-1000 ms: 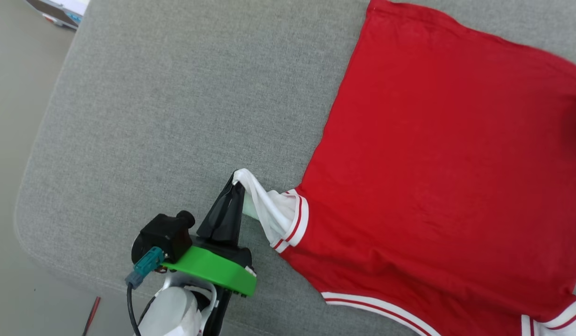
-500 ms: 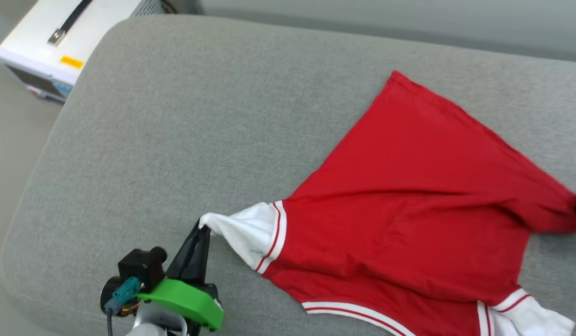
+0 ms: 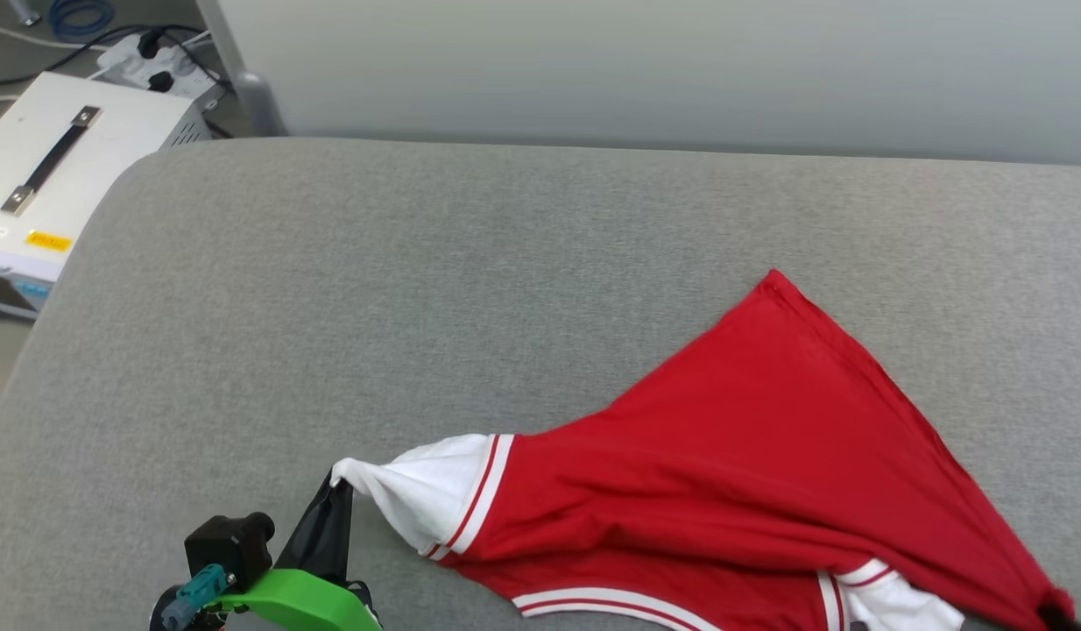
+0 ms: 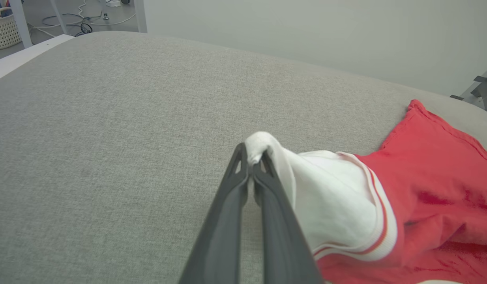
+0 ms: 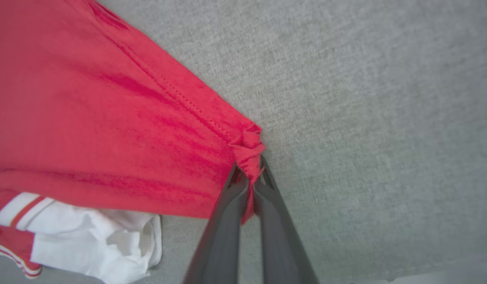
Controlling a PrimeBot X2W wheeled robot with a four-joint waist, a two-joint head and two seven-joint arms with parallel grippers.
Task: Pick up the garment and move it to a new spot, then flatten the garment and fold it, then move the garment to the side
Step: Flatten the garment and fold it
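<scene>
Though cropped, perhaps case beyond garment.

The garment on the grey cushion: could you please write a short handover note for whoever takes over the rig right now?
Grippers: the left gripper is shut on the tip of the white sleeve; the right gripper is shut on a red hem corner.
Things: the garment lies spread between both, its far corner on the grey cushion.
Done: both grips are in place.
Left: set down, flatten, fold, move aside.
</scene>
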